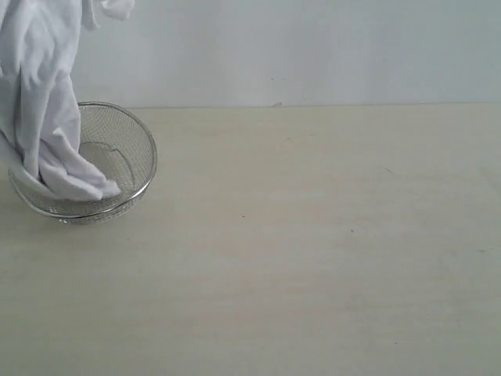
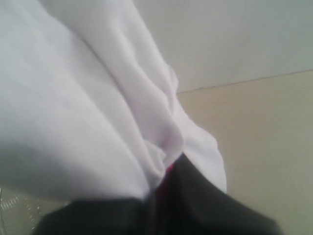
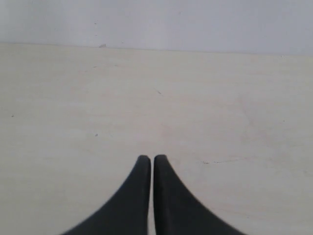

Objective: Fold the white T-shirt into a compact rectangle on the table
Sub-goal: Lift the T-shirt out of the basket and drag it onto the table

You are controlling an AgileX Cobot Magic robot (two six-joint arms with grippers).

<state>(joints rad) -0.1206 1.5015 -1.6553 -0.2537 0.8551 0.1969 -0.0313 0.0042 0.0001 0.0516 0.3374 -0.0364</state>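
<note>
pale beige wood-grain table [image 1: 313, 235] below a plain white wall [image 1: 313, 47] is mostly bare; the white cotton t-shirt [image 1: 43, 102] hangs bunched at its left side, lower folds resting in the round wire-mesh metal basket [image 1: 147, 153]. the left gripper [image 2: 168, 176] is clamped on the cloth, the right gripper [image 3: 150, 164] closed on nothing over bare table. a sideways swing could snag the trailing cloth on the mesh and tip the basket.

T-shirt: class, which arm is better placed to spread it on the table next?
Probably left: the left end effector grips the T-shirt hanging into the basket; the right end effector is shut, empty, over the table.
</note>
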